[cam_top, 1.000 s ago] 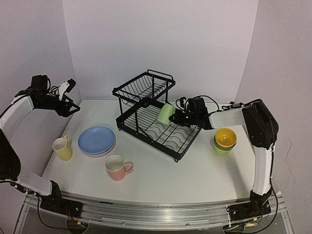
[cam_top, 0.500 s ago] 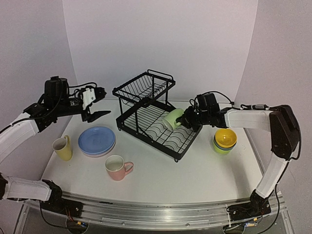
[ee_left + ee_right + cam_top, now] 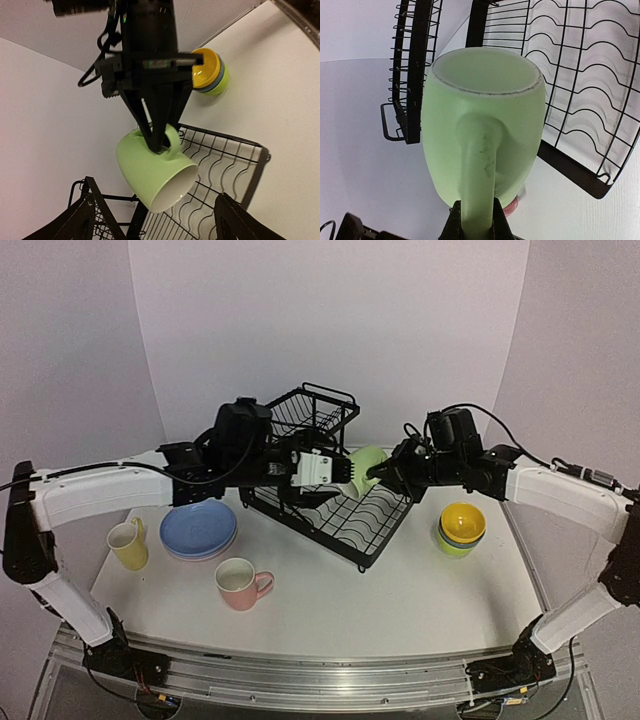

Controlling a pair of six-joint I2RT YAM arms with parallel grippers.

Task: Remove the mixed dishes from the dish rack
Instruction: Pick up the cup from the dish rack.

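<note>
White table (image 3: 400,590), lilac backdrop (image 3: 330,320) (metal rail (image 3: 330,680), probably, along front).

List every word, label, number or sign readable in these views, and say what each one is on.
No text can be read in any of the views.
Strip label on the right gripper: coloured marks, too small and blurred to read.
White block on the left gripper: no print can be made out.
Green mug: plain, no print visible.
</note>
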